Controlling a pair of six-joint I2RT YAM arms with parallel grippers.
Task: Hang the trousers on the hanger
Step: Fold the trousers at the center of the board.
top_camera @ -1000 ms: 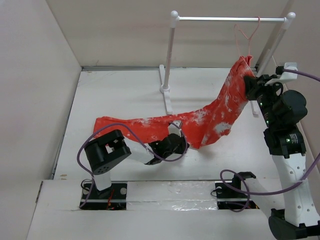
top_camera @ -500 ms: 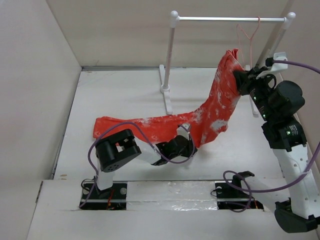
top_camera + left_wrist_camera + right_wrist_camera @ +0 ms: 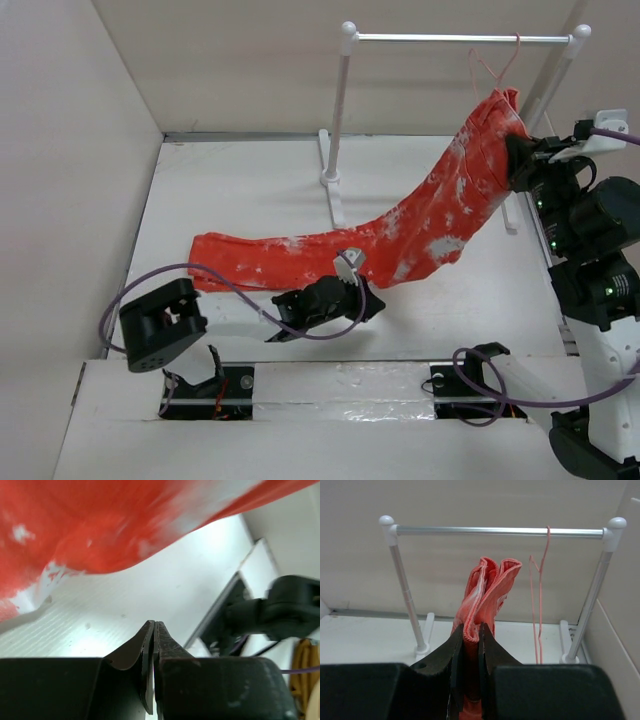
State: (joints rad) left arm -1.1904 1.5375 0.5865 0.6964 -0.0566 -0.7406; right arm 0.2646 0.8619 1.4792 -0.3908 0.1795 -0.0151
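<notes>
The orange-red trousers (image 3: 420,225) with white splotches stretch from the table at left up to my right gripper (image 3: 515,150), which is shut on one bunched end of them (image 3: 485,587). That end is held high, just left of the thin pink wire hanger (image 3: 495,65), which hangs from the rail and also shows in the right wrist view (image 3: 538,595). My left gripper (image 3: 368,303) is shut and empty, low over the table at the near edge of the trousers (image 3: 100,525).
The white rail (image 3: 460,38) on two posts stands at the back right; its left post and foot (image 3: 332,180) stand just behind the cloth. Walls close in the table on the left, back and right. The right arm's base (image 3: 280,615) lies to the right of my left gripper.
My right gripper has carried the trousers' end right and closer to the hanger. My left arm's elbow has swung left and its gripper has drawn back to the cloth's near edge.
</notes>
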